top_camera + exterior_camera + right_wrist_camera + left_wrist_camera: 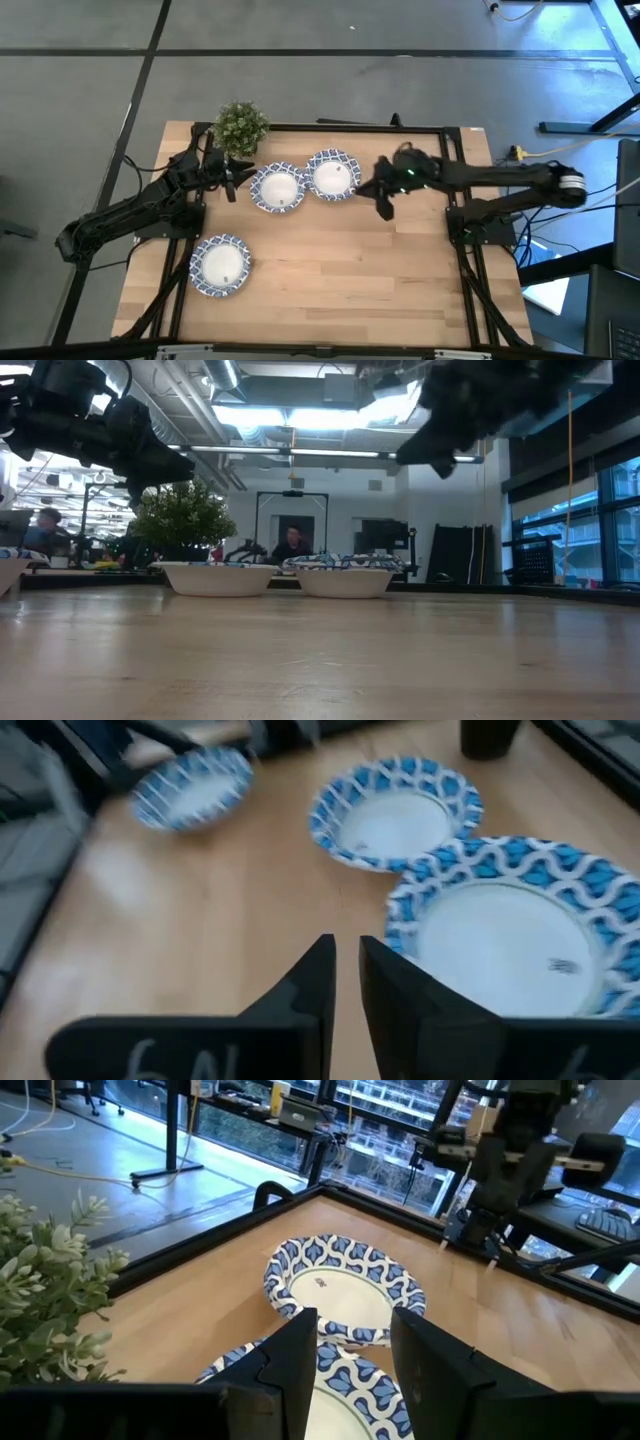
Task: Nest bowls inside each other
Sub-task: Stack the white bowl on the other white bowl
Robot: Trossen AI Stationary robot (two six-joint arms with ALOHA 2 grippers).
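I see three blue-and-white rimmed bowls on the table. Two touch rim to rim near the far edge: the left bowl [277, 188] [350, 1385] and the right bowl [333, 175] [345, 1285] [520, 935]. A third bowl [221, 265] [195, 788] sits alone toward the near left. My left gripper [232, 180] [355, 1355] hovers open just left of the left bowl, above its rim. My right gripper [383, 203] [347, 955] hangs over bare wood just right of the right bowl, its fingers shut to a thin slit. In the low view both grippers are well above the bowls.
A small green potted plant [241, 127] [183, 518] stands at the far left corner, close behind my left gripper. A black frame rail [200, 1250] runs along the table's edges. Bare wood [350, 270] fills the near and right part. People sit in the room beyond.
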